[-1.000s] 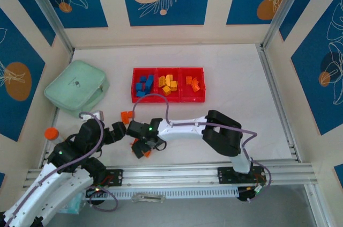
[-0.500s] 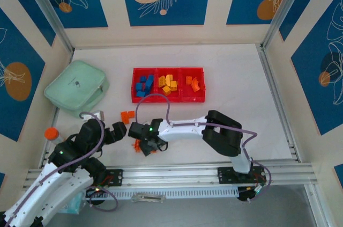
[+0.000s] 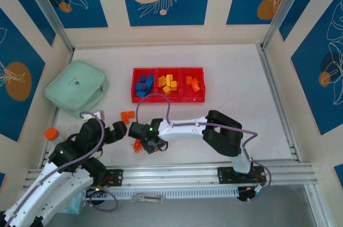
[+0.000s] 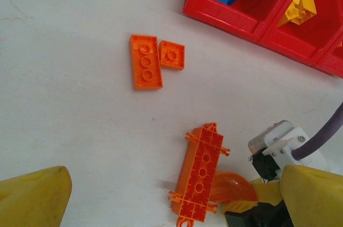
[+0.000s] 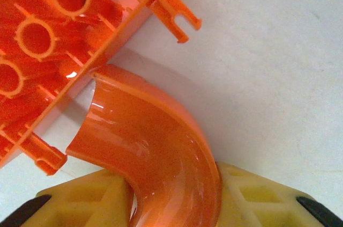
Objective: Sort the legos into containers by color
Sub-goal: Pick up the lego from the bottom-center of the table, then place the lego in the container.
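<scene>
My right gripper (image 5: 171, 205) is shut on a curved orange lego (image 5: 155, 152), low over the table. The curved piece touches a long ridged orange lego (image 5: 53, 39) lying stud side down. In the top view the right gripper (image 3: 141, 142) is at the near left, with my left gripper (image 3: 115, 132) beside it. The left gripper (image 4: 174, 189) is open and holds nothing, and the long orange lego (image 4: 201, 170) lies on the table below. Two flat orange legos (image 4: 155, 60) lie farther out. The red tray (image 3: 169, 99) holds blue, yellow and orange legos in separate compartments.
A mint-green lidded case (image 3: 76, 87) sits at the far left. A small orange round cap (image 3: 51, 133) lies by the left wall. The right arm (image 3: 214, 130) stretches across the near table. Walls enclose the table on three sides.
The right gripper has shifted slightly right, and the orange pieces under it have moved with it. The left arm has stayed still.
</scene>
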